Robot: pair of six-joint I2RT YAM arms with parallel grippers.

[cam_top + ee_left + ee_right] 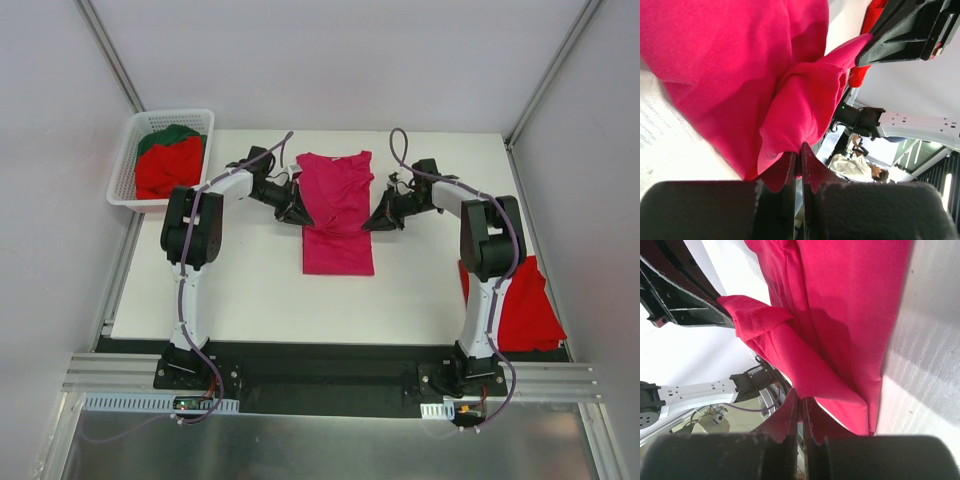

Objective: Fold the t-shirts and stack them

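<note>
1. Two grippers are working on one shirt. We're looking at the magenta t-shirt [337, 205] lying in the middle of the table [250, 290], with its neckline pointing away from the arm bases.
2. Our left gripper [298, 213] is sitting at that shirt's left edge, about halfway down. Its fingers are squeezed nearly together on a bunched fold of magenta cloth, and the left wrist view is showing that pinch up close.
3. Our right gripper [377, 220] is mirroring it at the shirt's right edge, fingers narrow and clamping a fold of the same fabric.
4. Both pinched bits are riding up off the table while the rest of the shirt is lying flat.
5. Far left of the magenta shirt, we're seeing a white basket [125, 160] holding a red pile [168, 172] of cloth, with a dark green t-shirt [165, 137] tucked at its far side.
6. Off to the right and nearer the bases, a spare red t-shirt [525, 305] is draping over the table's edge, partly hidden behind our right arm.
</note>
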